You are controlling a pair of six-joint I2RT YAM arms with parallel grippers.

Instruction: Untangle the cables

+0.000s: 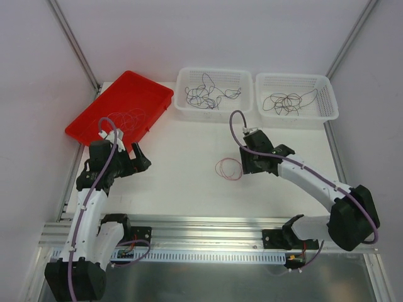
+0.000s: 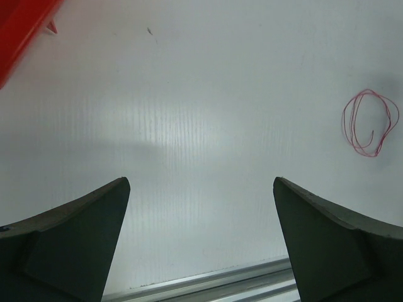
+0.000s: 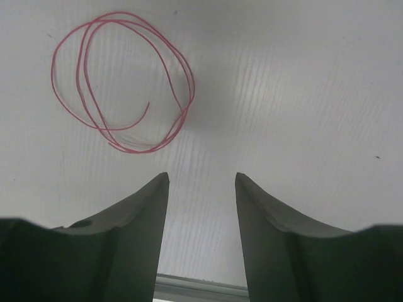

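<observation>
A coiled red-pink cable lies on the table ahead of the right end effector, half-spread and empty; the left end effector gapes wide.

I am finding no readable text, label, brand or number in any view. I am checking the red tray, the left white basket and the right white basket, and each is holding tangled cables.

The left arm and right arm have white links and black joints, with a lilac cable running along each. Their fingers are dark grey tapering wedges.
</observation>
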